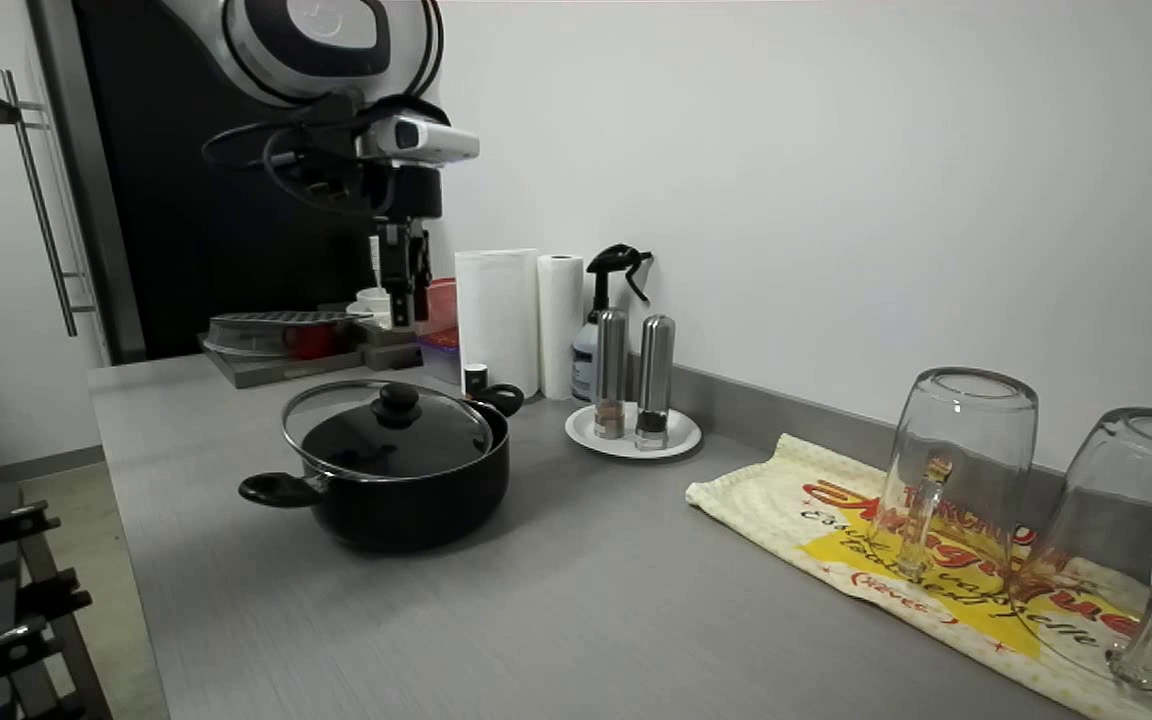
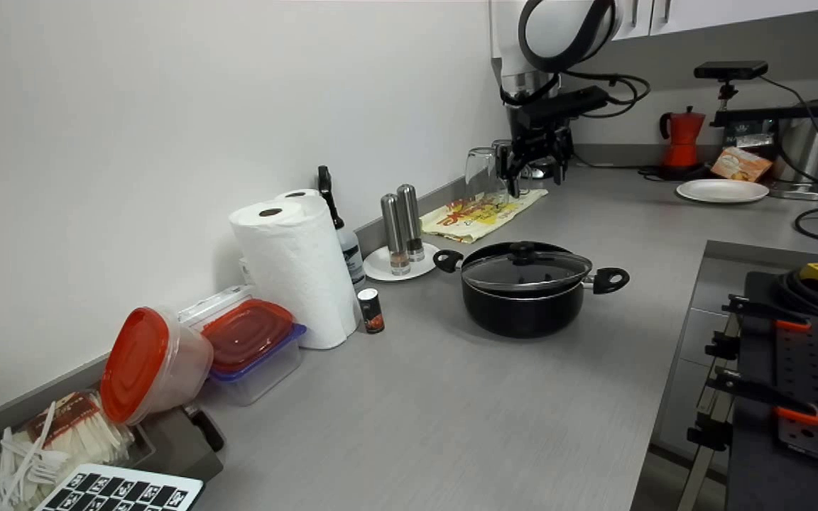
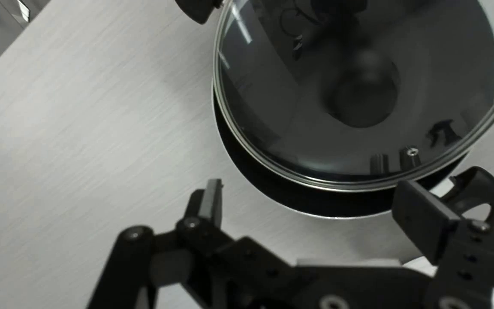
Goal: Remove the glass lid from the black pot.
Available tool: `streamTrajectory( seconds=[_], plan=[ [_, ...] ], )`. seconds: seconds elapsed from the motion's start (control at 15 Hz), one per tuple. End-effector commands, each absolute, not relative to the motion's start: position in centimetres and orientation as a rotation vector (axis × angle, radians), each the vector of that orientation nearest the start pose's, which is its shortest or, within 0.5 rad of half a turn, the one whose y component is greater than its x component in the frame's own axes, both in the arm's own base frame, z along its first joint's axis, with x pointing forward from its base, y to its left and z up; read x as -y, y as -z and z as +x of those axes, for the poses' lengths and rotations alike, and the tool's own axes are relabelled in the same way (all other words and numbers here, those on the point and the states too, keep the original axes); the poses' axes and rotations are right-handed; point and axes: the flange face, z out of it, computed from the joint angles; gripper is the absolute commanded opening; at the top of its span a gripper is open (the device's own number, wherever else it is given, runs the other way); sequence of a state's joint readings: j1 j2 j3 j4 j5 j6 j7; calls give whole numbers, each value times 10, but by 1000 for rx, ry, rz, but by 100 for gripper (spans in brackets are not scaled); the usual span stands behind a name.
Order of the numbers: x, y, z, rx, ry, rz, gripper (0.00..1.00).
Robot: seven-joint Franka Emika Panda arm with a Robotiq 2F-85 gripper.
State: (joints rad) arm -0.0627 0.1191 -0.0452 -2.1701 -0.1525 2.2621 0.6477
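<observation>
On the surface [image 1: 556, 625] stands the pot [image 1: 426, 510], the lid [image 1: 391, 447] lying off-centre upon it. Nearer to the wall [image 1: 786, 200], I see two mills [image 1: 655, 365] on a plate [image 1: 584, 427] and glasses [image 1: 956, 445] on a towel [image 1: 786, 495].

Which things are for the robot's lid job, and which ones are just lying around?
For the job:
black pot
glass lid, sitting off-centre on it
gripper, open and empty

Just lying around:
paper towel rolls
spray bottle
silver grinders on a white plate
upturned glass mugs on a printed cloth
plastic tubs
</observation>
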Motion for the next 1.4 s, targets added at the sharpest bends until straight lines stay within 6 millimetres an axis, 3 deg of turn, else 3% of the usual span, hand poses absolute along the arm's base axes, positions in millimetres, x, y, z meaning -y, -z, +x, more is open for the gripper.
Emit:
streamTrajectory(
  seconds=[0.0,0.27,0.6,1.33],
  plan=[
    [55,-317,538,-1045,-66,-3127,100],
    [33,-297,544,-1017,-126,-3112,100],
    [10,-286,560,-1008,-167,-3075,100],
    [21,-257,596,-1094,-196,-3024,100]
  ],
)
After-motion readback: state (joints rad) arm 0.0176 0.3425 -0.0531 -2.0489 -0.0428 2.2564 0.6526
